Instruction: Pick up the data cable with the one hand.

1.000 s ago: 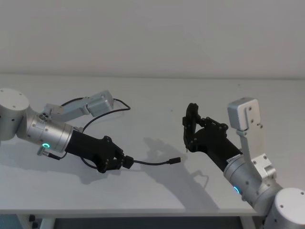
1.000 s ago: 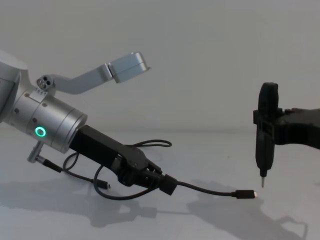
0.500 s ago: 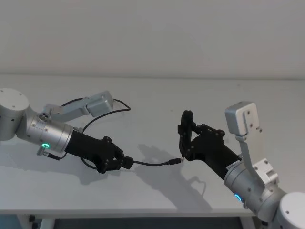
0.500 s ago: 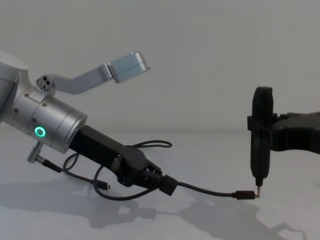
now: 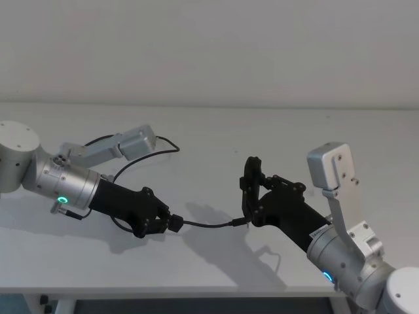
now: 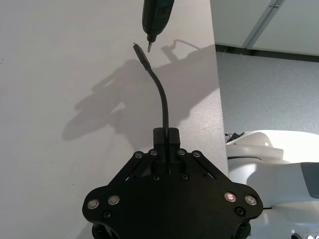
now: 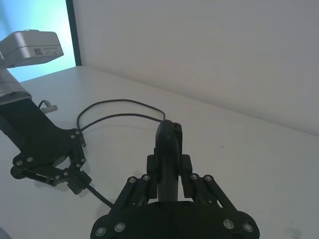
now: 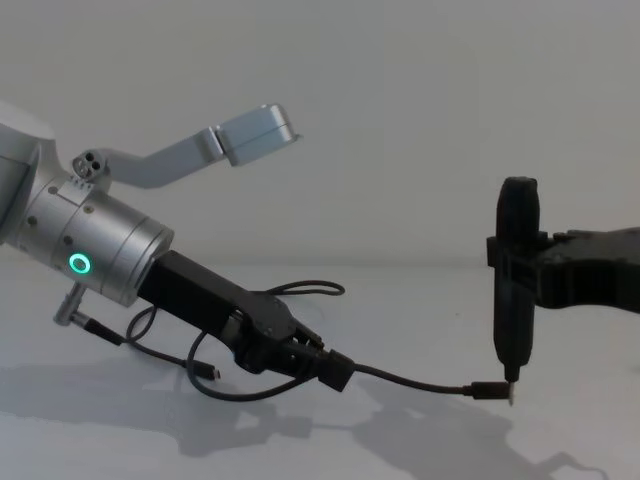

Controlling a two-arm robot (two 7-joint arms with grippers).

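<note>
The data cable (image 5: 204, 224) is a thin black cord; its loop (image 5: 145, 154) lies on the white table behind my left arm. My left gripper (image 5: 165, 224), on the silver arm with the green ring, is shut on the cable near one end and holds it just above the table. Beyond its fingers (image 6: 166, 134) a short stretch of cable (image 6: 162, 97) ends in a small plug (image 8: 490, 391). My right gripper (image 5: 252, 196) is shut on an upright black tool (image 8: 515, 280), whose metal tip sits at that plug. The second plug (image 8: 212, 372) hangs under the left arm.
The white table (image 5: 216, 131) stretches bare behind and between the arms, with a plain wall at the back. The table's front edge (image 5: 196, 296) runs close below both arms. In the left wrist view the table edge (image 6: 215, 74) drops to the floor.
My right gripper has moved left and down with its tool, bringing the metal tip from the air onto the cable's free plug. The left arm and held cable have stayed still.
</note>
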